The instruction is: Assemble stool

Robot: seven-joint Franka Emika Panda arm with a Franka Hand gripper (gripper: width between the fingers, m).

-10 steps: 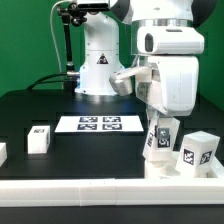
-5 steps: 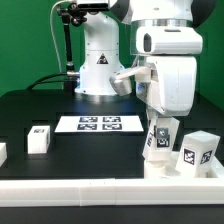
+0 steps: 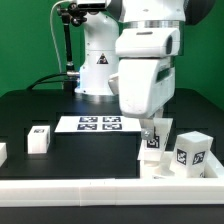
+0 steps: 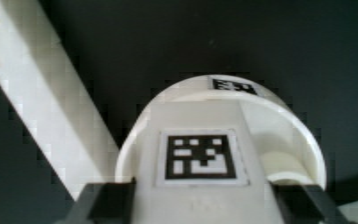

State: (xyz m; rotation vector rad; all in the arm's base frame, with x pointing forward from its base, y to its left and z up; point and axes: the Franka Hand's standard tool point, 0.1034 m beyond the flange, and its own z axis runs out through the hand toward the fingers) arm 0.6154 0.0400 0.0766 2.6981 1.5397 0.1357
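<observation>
My gripper (image 3: 154, 130) is shut on a white stool leg (image 3: 155, 142) with a square tag, holding it upright near the front rail. In the wrist view the leg (image 4: 208, 130) fills the gap between my two dark fingers (image 4: 105, 205), tag facing the camera; my gripper (image 4: 211, 203) clamps its sides. The leg's foot meets a low white piece (image 3: 152, 168), seemingly the seat, mostly hidden. A second tagged leg (image 3: 193, 152) stands just to the exterior view's right. A third leg (image 3: 39, 138) stands at the left.
The marker board (image 3: 98, 124) lies on the black table behind. A white rail (image 3: 100, 190) runs along the front edge and shows in the wrist view (image 4: 43, 90). Another white block (image 3: 2, 152) shows at the far left edge. The robot base (image 3: 98, 60) stands at the back.
The arm's hand has swung toward the exterior view's left and turned. The held leg shifted slightly left with it. The second tagged leg also shifted slightly left; the third leg has not moved.
</observation>
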